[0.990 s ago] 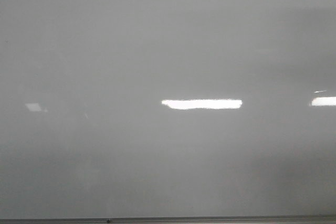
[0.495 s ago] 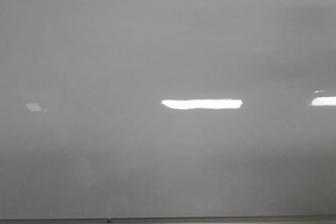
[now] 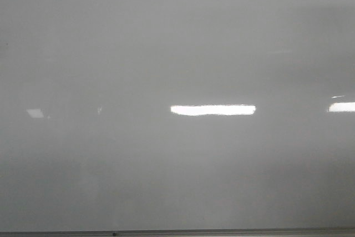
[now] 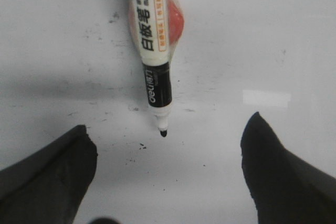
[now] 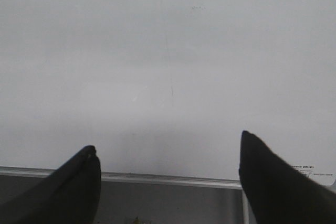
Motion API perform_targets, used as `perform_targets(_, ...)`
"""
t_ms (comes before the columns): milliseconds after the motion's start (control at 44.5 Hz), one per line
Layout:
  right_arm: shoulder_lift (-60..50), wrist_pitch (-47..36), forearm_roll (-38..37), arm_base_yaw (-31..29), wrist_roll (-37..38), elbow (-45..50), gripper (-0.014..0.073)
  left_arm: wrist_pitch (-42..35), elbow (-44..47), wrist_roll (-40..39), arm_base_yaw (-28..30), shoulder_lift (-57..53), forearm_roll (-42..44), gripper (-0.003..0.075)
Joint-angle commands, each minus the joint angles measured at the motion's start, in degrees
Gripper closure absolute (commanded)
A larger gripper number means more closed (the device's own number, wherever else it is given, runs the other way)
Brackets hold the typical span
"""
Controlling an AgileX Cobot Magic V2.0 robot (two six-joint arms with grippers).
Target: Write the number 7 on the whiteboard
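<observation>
whiteboard (image 3: 177, 54) fills the front view, glossy pale grey with bright light reflections (image 3: 213, 110) and a thin metal edge strip (image 3: 222, 231) along its bottom; no number 7 shows on it, only faint old smudges, so the writing looks not yet begun. the surface should be hard and slick, so a tip would glide with light pressure. left claw (image 4: 168, 174) stands wide, its dark fingers (image 4: 52, 177) well apart, with an uncapped marker (image 4: 155, 61) fixed to the arm, black tip toward the board; it looks light and stiff. right claw (image 5: 168, 177) is wide too, holding nothing, over the board's lower edge. against the earlier front frames, only a faint glint left of centre has shifted.
</observation>
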Motion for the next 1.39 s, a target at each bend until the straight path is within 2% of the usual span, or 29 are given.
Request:
perform_targets(0,0.1,-3.9,-0.5,-0.2,-0.4,-1.5,0.0023,-6.0,-2.3,-0.6,0.2,1.1,0.1,0.0176)
perform_targets(292,0.1,-3.9,-0.5,-0.2,-0.4,-1.5,0.0023,-14.6,-2.3,-0.5,0.2,5.7,0.3,0.0176)
perform_targets(517,0.1,-4.0,-0.5,-0.2,-0.4,-1.5,0.0023,-17.3,-2.3,-0.5,0.2,7.3,0.3,0.0185)
perform_targets(1102,0.1,-4.4,-0.6,-0.2,-0.4,-1.5,0.0023,-17.6,-2.3,-0.5,0.2,8.4,1.7,0.0578)
perform_targets(1372,0.0,-5.9,-0.6,-0.2,-0.4,-1.5,0.0023,-14.3,-2.3,-0.4,0.2,7.5,1.8,0.0688)
